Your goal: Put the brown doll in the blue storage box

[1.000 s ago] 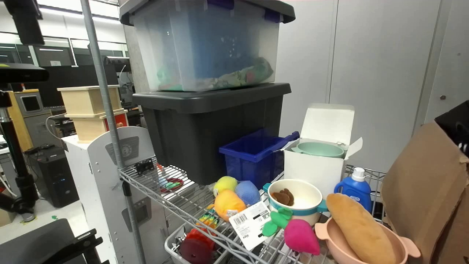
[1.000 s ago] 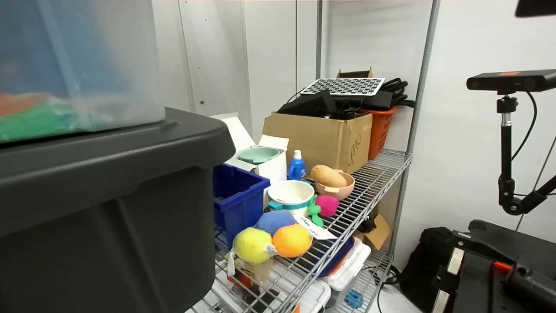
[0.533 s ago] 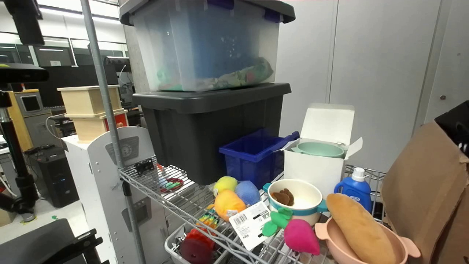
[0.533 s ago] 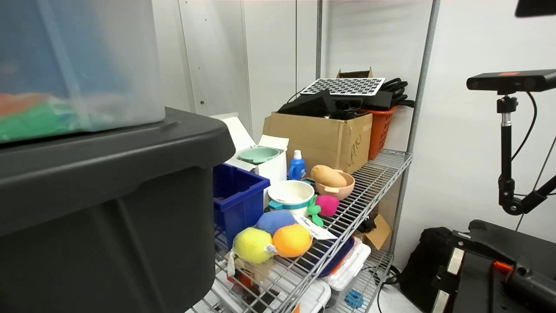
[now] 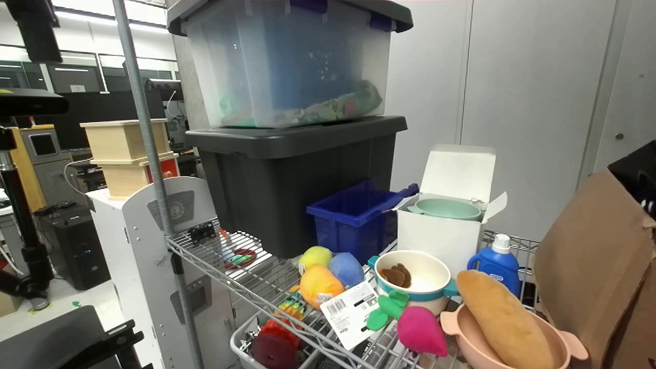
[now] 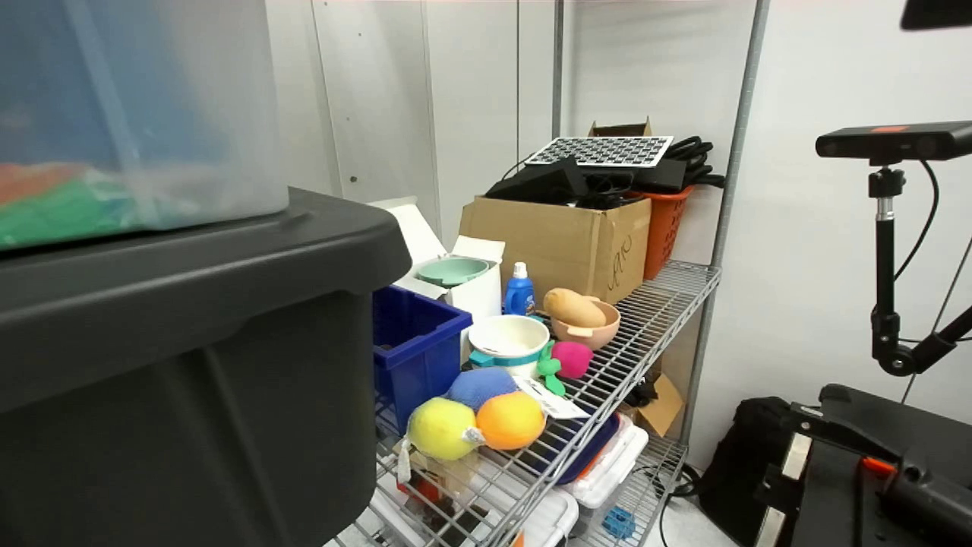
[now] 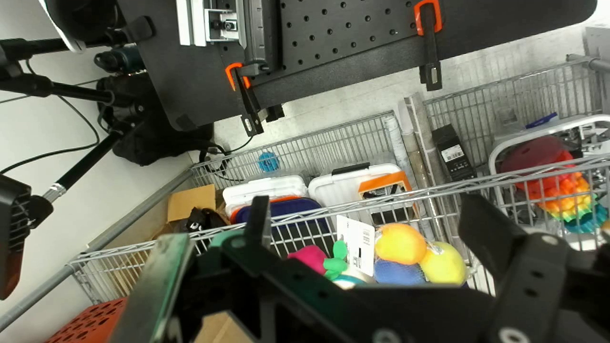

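Observation:
The brown doll (image 5: 505, 320), a small dark brown plush, lies in the white pot on the shelf. It shows inside the pot in an exterior view (image 6: 575, 308). The blue storage box (image 5: 335, 230) stands beside the dark grey tote, and it also shows in an exterior view (image 6: 425, 372). I see no doll in its visible part. In the wrist view my gripper (image 7: 367, 216) is open, fingers wide apart with nothing held. It is above the shelf's front edge. The doll is hidden there. I cannot make out the gripper in either exterior view.
Soft orange, yellow and blue balls (image 5: 320, 287) lie before the blue box. A white pot (image 5: 410, 271) with the brown doll inside, a pink radish toy (image 5: 421, 330), an open white box (image 5: 435, 238) and a blue bottle (image 5: 497, 264) stand close together. Large totes (image 6: 228, 425) rise beside the box.

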`<state>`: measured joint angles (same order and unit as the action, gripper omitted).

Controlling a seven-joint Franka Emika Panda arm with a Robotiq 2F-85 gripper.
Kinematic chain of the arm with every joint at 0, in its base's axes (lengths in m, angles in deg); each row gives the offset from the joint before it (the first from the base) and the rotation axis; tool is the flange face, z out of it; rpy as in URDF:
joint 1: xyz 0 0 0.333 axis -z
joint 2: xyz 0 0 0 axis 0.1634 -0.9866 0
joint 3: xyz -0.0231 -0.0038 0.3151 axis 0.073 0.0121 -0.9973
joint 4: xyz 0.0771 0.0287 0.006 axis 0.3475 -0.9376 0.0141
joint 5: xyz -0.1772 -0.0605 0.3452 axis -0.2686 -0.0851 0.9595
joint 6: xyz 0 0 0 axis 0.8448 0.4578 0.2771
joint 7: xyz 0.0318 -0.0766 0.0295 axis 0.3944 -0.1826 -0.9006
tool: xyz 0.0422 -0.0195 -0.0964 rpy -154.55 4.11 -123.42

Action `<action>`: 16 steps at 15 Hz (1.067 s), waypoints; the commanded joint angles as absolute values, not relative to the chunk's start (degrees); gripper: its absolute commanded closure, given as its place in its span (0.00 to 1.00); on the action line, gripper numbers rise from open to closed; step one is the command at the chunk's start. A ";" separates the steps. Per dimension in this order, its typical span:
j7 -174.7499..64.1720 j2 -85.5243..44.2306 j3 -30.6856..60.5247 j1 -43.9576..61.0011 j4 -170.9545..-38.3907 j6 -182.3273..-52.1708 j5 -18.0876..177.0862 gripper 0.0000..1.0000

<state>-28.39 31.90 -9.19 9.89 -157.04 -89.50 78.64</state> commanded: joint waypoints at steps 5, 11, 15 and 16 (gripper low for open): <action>-27.77 31.61 -8.09 8.62 -156.94 -89.35 77.94 0.00; -27.77 29.69 -7.28 9.80 -155.72 -90.38 77.27 0.00; -29.07 25.38 -3.56 11.99 -152.78 -92.62 75.96 0.00; -29.35 23.99 -2.54 12.55 -151.73 -93.34 75.47 0.00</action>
